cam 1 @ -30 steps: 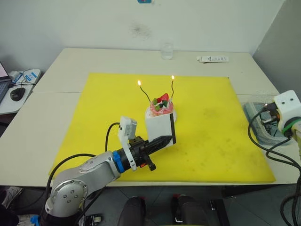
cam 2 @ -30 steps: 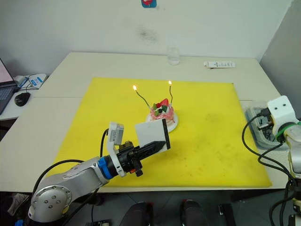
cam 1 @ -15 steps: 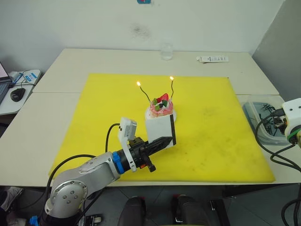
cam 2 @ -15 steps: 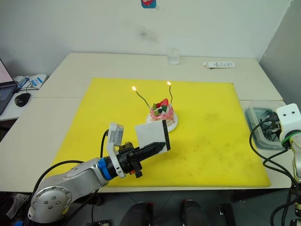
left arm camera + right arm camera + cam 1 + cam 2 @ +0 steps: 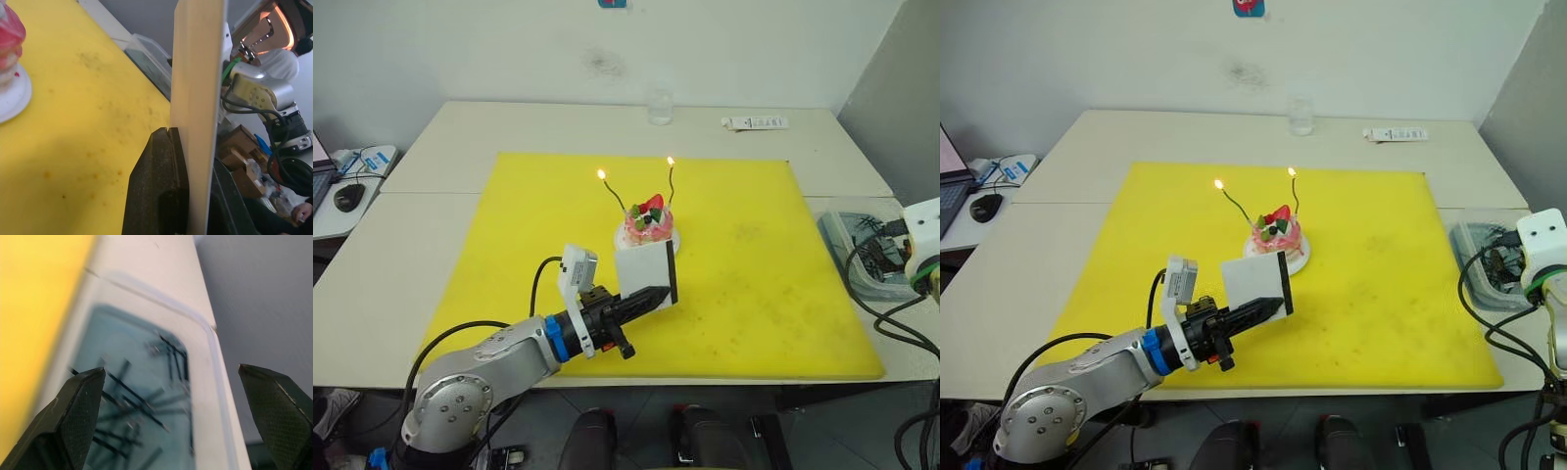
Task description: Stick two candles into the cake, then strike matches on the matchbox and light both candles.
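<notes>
Clutter sits mostly off the yellow mat [image 5: 744, 284]: from the cake [image 5: 647, 221] I see a clear glass [image 5: 660, 106] at 12 o'clock near the far table edge, a white remote-like strip [image 5: 756, 122] at about 1 o'clock, and a translucent plastic tray [image 5: 862, 257] at 3 o'clock, just past the mat's right border. My right gripper [image 5: 178, 426] hangs over that tray with its two black fingers spread wide apart; through the wrist view I make out the matches [image 5: 146, 401], short dark straight sticks lying crisscross on the tray's bluish bottom. The cake is small, round, pink and layered, topped with a red strawberry and dark berries, on a little white plate [image 5: 674, 238] near the mat's middle. Two candles [image 5: 616, 193] stand in it, thin and slightly wavy, leaning apart toward 11 and 1 o'clock, each with a small flame at its tip. My left gripper [image 5: 651, 294] is clamped on the matchbox [image 5: 643, 272], a flat white rectangle with a black strip down its right edge, held upright on edge just in front of the cake at 6 o'clock, so it hides the plate's near rim from the head camera. The mat looks soft and matte, faintly smudged with dark specks.
</notes>
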Controlling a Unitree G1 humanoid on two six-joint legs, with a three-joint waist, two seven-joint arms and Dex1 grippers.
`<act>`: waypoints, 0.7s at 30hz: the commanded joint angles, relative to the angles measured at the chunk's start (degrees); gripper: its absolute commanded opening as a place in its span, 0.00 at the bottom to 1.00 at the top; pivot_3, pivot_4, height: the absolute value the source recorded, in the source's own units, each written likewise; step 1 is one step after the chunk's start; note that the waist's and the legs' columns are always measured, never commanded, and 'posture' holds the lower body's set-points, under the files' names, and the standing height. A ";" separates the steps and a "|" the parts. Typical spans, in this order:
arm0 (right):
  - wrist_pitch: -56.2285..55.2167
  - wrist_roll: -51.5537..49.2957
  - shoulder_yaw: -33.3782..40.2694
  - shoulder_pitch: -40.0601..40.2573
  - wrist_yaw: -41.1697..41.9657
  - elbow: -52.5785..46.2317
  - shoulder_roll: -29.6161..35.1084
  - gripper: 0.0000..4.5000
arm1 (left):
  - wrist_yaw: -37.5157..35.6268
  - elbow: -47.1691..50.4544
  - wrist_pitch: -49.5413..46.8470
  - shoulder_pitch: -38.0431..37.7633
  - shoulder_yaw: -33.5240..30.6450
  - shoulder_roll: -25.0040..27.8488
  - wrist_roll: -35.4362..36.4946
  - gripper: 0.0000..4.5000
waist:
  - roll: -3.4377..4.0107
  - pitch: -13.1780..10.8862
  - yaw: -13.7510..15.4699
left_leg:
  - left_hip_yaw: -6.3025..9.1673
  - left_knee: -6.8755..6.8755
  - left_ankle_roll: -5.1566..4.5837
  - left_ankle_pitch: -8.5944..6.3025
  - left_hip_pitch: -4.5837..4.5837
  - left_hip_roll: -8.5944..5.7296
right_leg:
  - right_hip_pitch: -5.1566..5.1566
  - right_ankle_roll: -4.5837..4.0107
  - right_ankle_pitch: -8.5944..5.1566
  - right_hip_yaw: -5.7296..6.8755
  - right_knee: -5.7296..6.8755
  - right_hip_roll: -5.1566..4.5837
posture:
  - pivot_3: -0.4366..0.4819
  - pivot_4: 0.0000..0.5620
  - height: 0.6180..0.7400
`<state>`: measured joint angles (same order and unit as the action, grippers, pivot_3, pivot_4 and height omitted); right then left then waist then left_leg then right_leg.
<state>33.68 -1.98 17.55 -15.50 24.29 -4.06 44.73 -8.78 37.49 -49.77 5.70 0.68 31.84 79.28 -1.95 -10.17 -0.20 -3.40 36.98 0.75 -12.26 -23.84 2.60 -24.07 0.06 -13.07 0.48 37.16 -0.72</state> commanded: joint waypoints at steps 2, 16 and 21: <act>-2.70 -7.72 -4.39 -1.82 10.94 -10.36 0.15 1.00 | 5.51 -3.95 -3.68 1.97 0.34 2.16 8.67 0.00 | 0.00 0.00 0.03 | 0.06 0.00 0.00 0.00 0.00 0.03 | 0.00 0.00 0.00 0.04 0.02 0.03 | 0.48 0.27 1.00; 4.29 -28.61 -17.46 0.54 32.71 -30.71 4.23 1.00 | 25.08 -22.15 -6.74 9.27 10.14 2.62 30.90 0.00 | -0.05 -0.02 0.34 | 0.06 0.03 -0.01 0.00 0.03 -0.08 | 0.08 -0.03 -0.08 0.12 -0.05 -0.35 | 0.48 0.27 1.00; 4.08 -28.29 -19.55 0.68 31.00 -31.48 2.75 1.00 | 26.68 -25.74 -7.56 10.87 11.45 0.80 31.68 0.00 | -0.05 -0.02 0.35 | 0.07 0.03 0.00 0.00 0.01 -0.06 | 0.07 -0.05 -0.06 0.12 -0.03 -0.34 | 0.48 0.27 1.00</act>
<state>38.57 -30.32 -2.24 -14.56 55.89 -33.58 47.39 17.59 11.85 -57.13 15.83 12.02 32.95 109.42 -2.00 -10.19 0.14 -3.33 37.01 0.75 -12.26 -23.83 2.53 -24.00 0.03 -13.12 0.59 37.14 -1.05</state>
